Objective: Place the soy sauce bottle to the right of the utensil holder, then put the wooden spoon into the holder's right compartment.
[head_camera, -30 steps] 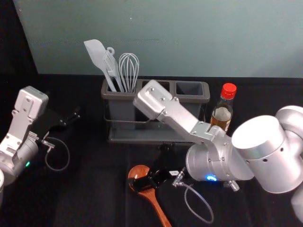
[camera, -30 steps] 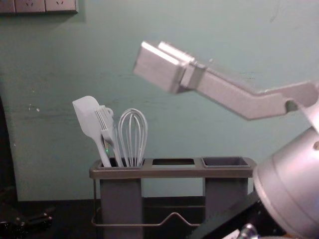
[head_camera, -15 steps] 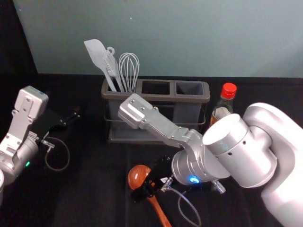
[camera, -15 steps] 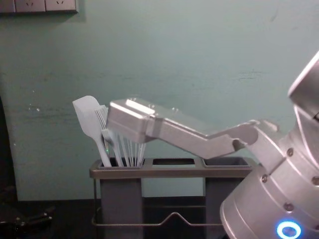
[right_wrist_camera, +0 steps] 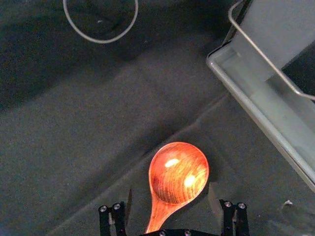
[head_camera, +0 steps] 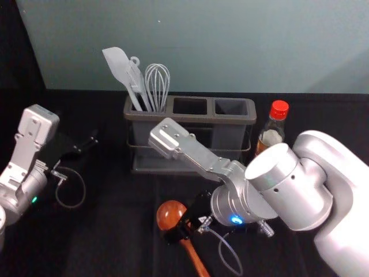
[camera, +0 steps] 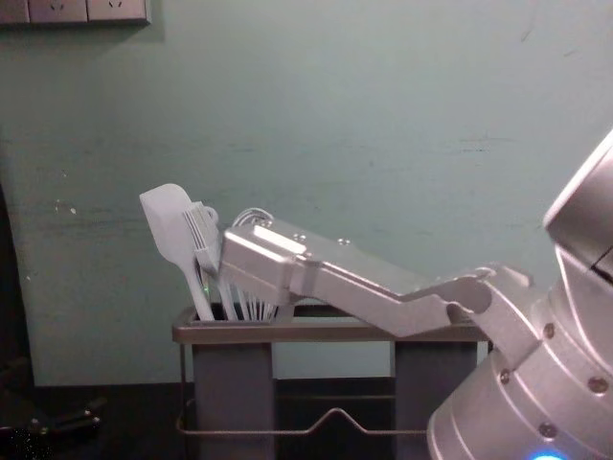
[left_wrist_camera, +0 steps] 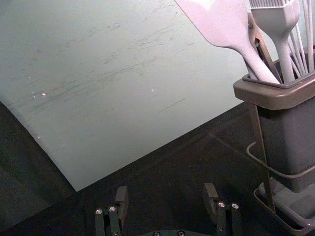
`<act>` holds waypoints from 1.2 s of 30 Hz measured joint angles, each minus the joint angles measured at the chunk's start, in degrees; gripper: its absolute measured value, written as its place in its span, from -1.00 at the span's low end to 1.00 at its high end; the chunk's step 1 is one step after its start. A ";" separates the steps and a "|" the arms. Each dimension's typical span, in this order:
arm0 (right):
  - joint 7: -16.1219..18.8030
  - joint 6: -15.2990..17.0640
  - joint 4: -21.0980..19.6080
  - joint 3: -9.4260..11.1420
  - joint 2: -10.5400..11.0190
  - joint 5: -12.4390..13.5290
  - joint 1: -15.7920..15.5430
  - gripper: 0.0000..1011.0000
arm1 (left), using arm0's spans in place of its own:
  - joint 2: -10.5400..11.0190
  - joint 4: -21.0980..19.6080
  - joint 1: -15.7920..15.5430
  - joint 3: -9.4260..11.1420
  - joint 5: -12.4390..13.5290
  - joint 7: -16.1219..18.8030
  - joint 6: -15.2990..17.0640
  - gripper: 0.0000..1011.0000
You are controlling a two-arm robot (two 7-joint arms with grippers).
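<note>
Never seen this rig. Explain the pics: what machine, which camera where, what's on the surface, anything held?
It's a two-armed robot, with a gripper on each arm. The head view looks forward and down; the chest view sees the holder from the side. Each wrist view looks out past that arm's own fingers.

On the dark surface stands a utensil holder, with a spatula, a brush and a whisk in its left compartment. The soy sauce bottle is to its right. A wooden spoon lies in front.

Nothing is gripped: the right gripper is open, its fingers on either side of the spoon with gaps. The left gripper is open too, off to the holder's left.
</note>
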 joint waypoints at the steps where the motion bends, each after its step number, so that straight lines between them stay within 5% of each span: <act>1: 0.00 -0.18 -0.17 0.23 0.03 -0.07 -0.15 0.98 | 0.00 0.00 0.00 0.00 0.00 0.00 0.00 0.99; 13: 0.53 -4.45 -3.37 2.81 1.57 -1.18 -3.12 0.98 | 0.00 0.00 0.00 0.00 0.00 0.00 0.00 0.99; 36: 1.72 -8.25 -1.66 2.63 1.15 -4.46 -5.60 0.98 | 0.00 0.00 0.00 0.00 0.00 0.00 0.00 0.99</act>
